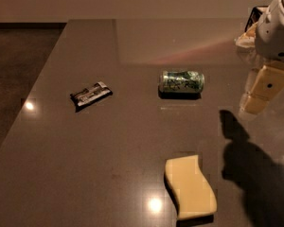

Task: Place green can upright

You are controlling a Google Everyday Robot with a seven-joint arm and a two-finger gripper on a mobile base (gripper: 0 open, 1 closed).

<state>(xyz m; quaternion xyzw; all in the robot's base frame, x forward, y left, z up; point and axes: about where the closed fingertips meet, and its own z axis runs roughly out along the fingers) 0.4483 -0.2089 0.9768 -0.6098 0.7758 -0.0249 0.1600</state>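
Observation:
The green can (181, 81) lies on its side near the middle of the dark table (109, 155), its long axis running left to right. It is pale green with dark markings and silver ends. My gripper (256, 98) hangs above the table at the right edge of the view, to the right of the can and a little nearer to me. It is clear of the can and holds nothing. Its shadow (255, 169) falls on the table below it.
A yellow sponge (190, 187) lies in front of the can, near the front edge. A dark snack wrapper (90, 94) lies to the can's left. A bag-like object (255, 22) sits at the far right, partly behind the arm. The table's left edge drops to the floor.

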